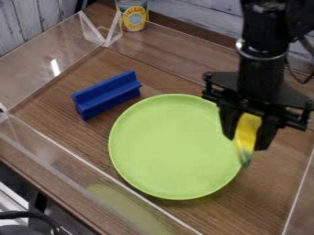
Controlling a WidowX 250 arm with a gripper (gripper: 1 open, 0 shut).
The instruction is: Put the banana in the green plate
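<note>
My gripper (249, 128) points straight down and is shut on the banana (247, 136), a small yellow fruit that hangs between the black fingers with its dark tip at the bottom. The banana is in the air over the right rim of the green plate (166, 147). That plate is large, round and lime green and lies flat on the wooden table with nothing on it. The upper part of the banana is hidden by the fingers.
A blue rectangular block (106, 95) lies on the table left of the plate. A yellow can (132, 15) stands at the back, beside a clear stand (98, 32). Clear walls (37, 138) border the table at the left and front.
</note>
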